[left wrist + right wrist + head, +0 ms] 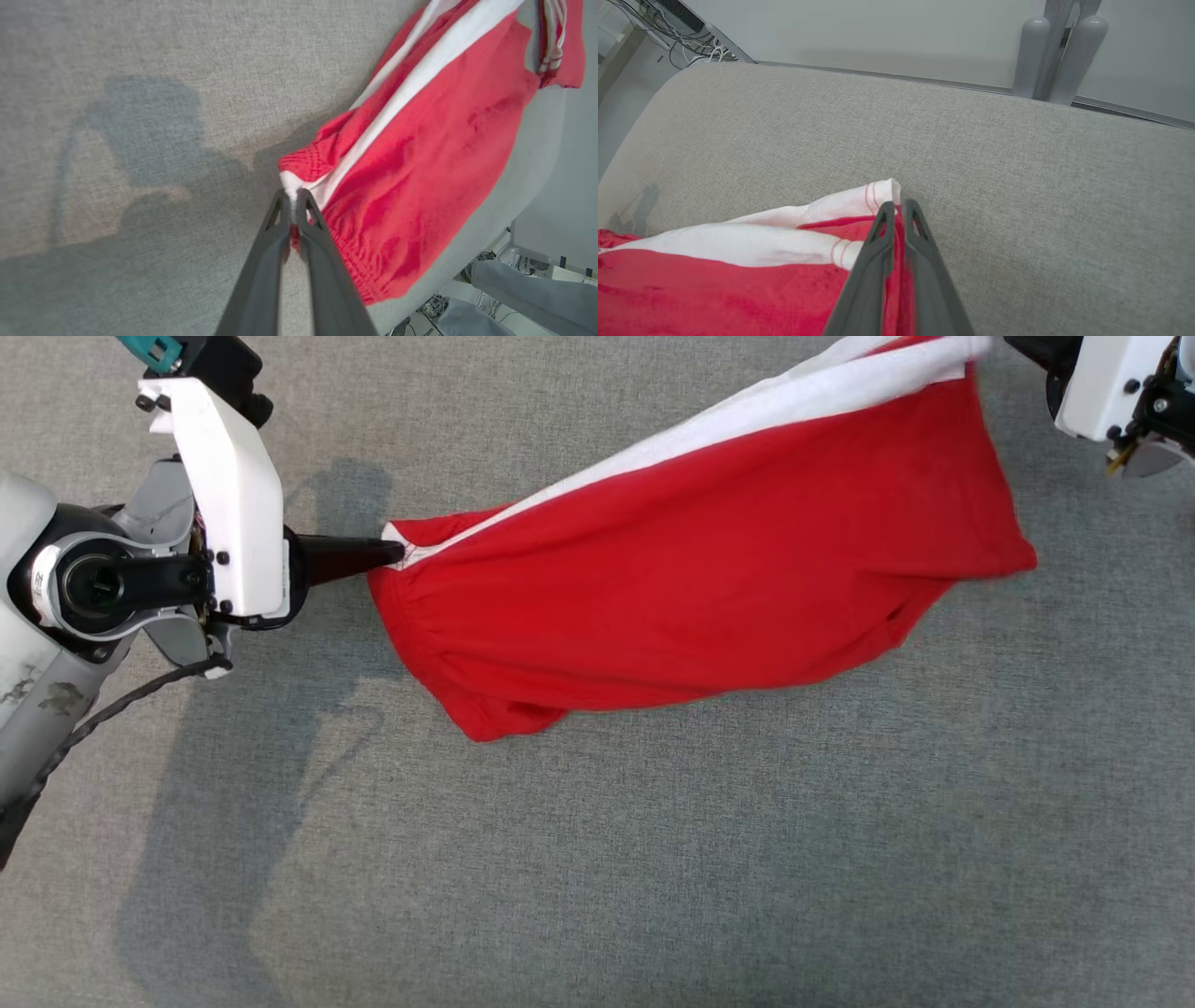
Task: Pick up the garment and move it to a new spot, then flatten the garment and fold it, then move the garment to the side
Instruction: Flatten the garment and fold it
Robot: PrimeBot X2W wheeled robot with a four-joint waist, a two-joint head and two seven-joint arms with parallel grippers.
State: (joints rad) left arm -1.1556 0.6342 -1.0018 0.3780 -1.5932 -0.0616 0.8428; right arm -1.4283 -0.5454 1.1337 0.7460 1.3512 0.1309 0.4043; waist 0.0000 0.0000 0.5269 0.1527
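I hold the red garment [709, 579] stretched over the grey surface [653, 859], left end effector [293, 196] pinching its waistband corner, right end effector [900, 207] pinching its hem corner, and pulling tighter could, I judge, slip cloth from either thin grip.

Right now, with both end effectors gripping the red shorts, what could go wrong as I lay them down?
1. The left end effector and the right end effector each pinch only a small corner of the shorts; more tension might pull one free.
2. The red cloth sags below the held edge, with a bunched fold at its low end, so it may land creased on the grey cushion.
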